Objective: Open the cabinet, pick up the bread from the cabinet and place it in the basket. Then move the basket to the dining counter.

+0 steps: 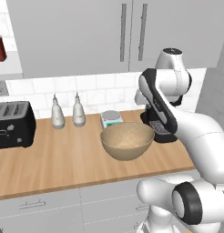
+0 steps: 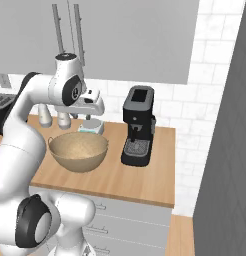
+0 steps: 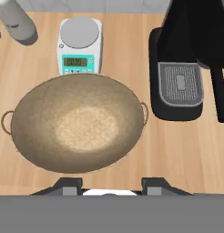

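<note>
The cabinet (image 1: 86, 36) (image 2: 135, 40) hangs above the worktop with both doors closed; its two vertical bar handles (image 1: 123, 32) stand side by side. The bread is hidden. The tan basket (image 1: 127, 140) (image 2: 78, 150) (image 3: 77, 123) sits on the wood worktop with nothing inside it. My gripper (image 3: 111, 184) hovers over the near rim of the basket and points straight down. Its fingers stand apart with nothing between them. The dining counter is out of view.
A black coffee machine (image 1: 159, 129) (image 2: 137, 125) (image 3: 186, 59) stands just right of the basket. A small scale (image 1: 111, 118) (image 3: 78, 45) sits behind it. Two grey bottles (image 1: 58, 113) and a black toaster (image 1: 13, 124) stand to the left. A tall grey panel (image 2: 225, 150) bounds the right side.
</note>
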Motion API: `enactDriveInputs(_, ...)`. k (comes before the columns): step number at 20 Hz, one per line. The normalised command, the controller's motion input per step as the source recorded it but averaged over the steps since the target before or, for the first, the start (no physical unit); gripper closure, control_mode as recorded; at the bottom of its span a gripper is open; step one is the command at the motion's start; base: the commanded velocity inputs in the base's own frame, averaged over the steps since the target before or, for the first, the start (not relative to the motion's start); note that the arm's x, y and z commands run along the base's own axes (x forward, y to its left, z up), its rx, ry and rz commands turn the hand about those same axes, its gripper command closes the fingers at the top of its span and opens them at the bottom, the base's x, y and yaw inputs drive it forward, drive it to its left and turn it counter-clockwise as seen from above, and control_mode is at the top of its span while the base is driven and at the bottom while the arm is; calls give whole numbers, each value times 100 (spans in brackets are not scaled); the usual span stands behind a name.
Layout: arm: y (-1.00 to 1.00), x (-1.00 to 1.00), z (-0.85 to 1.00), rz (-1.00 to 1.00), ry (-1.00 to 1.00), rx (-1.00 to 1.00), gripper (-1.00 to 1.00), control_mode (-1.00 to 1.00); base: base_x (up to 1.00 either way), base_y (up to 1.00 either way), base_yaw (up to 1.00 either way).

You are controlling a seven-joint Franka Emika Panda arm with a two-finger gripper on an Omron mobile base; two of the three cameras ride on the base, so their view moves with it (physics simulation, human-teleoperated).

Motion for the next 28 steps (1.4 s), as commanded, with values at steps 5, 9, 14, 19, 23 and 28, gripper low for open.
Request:
enactDriveInputs(5, 31, 4, 19, 1, -5, -10, -100, -100, 0, 0, 0)
enactDriveInputs(9, 10, 11, 69, 0, -15, 0, -100, -100, 0, 0, 0)
enactDriveInputs(14, 14, 0, 100, 0, -27, 4, -100, -100, 0, 0, 0)
enactDriveInputs(19, 4, 12, 100, 0, -49, 13, -100, -100, 0, 0, 0)
enactDriveInputs(23, 0, 33, 100, 0, -66, 10, -100, -100, 0, 0, 0)
enactDriveInputs(28, 21, 32, 78, -3, -28, -9, -100, -100, 0, 0, 0)
